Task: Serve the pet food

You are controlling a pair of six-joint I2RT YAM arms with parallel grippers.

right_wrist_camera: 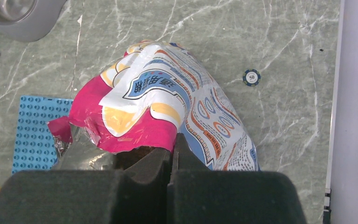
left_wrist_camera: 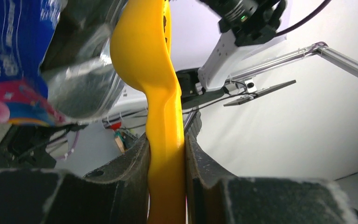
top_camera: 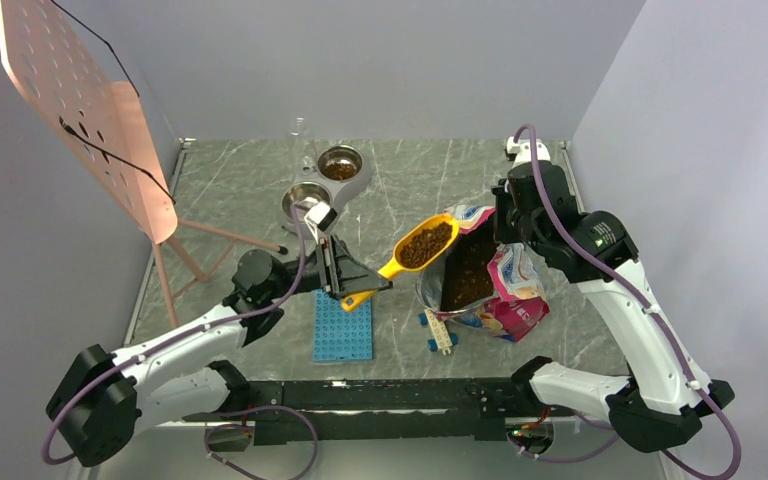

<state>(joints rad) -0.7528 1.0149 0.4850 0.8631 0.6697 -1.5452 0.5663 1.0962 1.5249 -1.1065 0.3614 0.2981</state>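
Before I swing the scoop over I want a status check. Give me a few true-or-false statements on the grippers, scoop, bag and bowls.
1. The left gripper is shut on the handle of the yellow scoop. True.
2. The scoop is empty. False: it is loaded with pet food.
3. The right gripper is pinching the edge of the bag at its open mouth. True.
4. Both cups of the steel double bowl hold kibble. False: only the far cup does; the near one looks empty.
5. The scoop is over the bowl. False: it is beside the bag's mouth, short of the bowl.
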